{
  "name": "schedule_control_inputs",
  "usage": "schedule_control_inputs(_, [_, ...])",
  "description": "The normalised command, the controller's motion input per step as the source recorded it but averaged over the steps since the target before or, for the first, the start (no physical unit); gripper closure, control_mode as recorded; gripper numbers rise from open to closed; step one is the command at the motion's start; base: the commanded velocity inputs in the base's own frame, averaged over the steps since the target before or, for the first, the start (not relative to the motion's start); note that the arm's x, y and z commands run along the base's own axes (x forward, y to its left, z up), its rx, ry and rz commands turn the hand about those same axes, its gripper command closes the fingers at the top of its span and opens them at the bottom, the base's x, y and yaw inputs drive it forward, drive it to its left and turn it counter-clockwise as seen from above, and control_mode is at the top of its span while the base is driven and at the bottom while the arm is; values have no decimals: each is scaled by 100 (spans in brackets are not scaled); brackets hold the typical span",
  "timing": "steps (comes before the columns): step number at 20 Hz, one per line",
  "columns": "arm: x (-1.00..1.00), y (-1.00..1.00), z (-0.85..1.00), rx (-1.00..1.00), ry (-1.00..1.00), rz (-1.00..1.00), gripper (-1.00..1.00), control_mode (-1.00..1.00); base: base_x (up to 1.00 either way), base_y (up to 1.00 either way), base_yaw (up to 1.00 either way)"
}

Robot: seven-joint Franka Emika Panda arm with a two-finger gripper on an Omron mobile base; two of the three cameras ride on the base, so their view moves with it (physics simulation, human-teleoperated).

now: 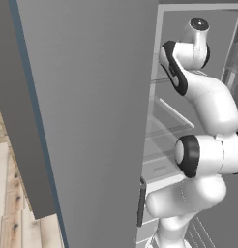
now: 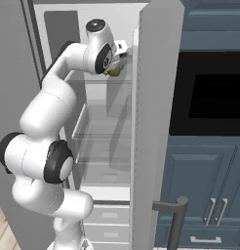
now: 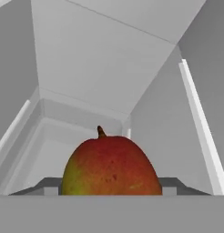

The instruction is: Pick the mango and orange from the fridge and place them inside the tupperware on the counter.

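The fridge (image 2: 100,161) stands open, with a pale interior and glass shelves. The mango (image 3: 110,166), red-orange with a green-yellow patch on its left and a short stem, sits close in front of the hand camera. My gripper (image 3: 109,187) has a dark fingertip against each side of the fruit and is shut on it. In the right base view the mango (image 2: 113,72) shows just under my gripper (image 2: 117,66), at the top shelf's level near the inner right wall. The orange, the tupperware and the counter are out of view.
The grey fridge door (image 1: 92,97) stands wide to my left. A second door panel (image 2: 156,122) with a bar handle (image 2: 178,215) stands edge-on at the right. Beyond it are dark blue cabinets (image 2: 210,176) and a black oven front (image 2: 214,93). Glass shelves (image 2: 105,134) lie below the hand.
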Motion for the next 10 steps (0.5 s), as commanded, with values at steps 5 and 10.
schedule_control_inputs(5, [-86, 2, 28, 0, -1, -8, 100, -100, 0, 0, 0])
schedule_control_inputs(10, [-89, 7, 35, 0, 0, -1, 100, -100, 0, 0, 0])
